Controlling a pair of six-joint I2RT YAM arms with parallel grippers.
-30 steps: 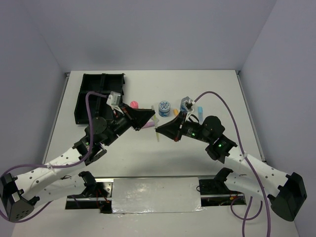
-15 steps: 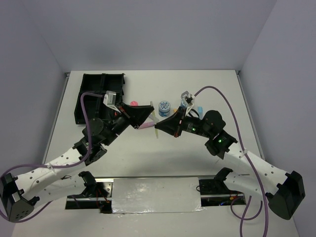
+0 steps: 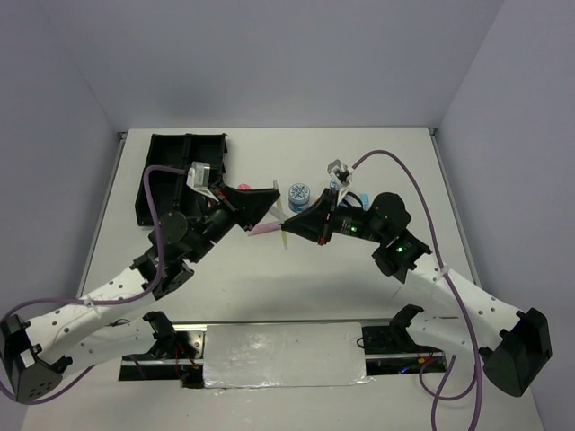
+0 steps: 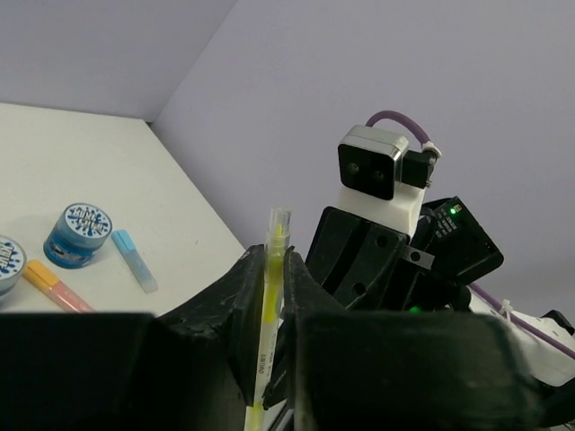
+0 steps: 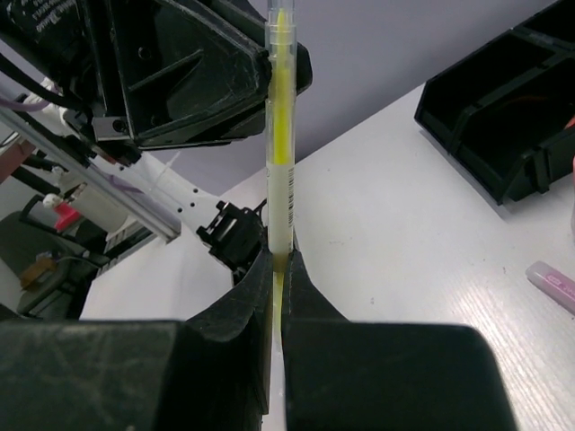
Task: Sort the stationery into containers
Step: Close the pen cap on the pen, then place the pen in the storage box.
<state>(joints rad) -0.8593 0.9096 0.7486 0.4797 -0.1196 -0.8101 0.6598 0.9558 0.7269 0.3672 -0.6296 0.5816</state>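
- The left gripper (image 4: 269, 274) is clamped on the yellow-green pen (image 4: 272, 301), its jaws nearly together around the thin barrel
- The right gripper (image 5: 277, 269) pinches the same pen further along, so both arms hold it above the middle of the table (image 3: 377, 153)
- In each wrist view the pen's long axis runs straight up from between the fingers
- The black tray (image 3: 180, 153) lies to the left of the pen, on the left arm's side, so that arm looks the nearer carrier
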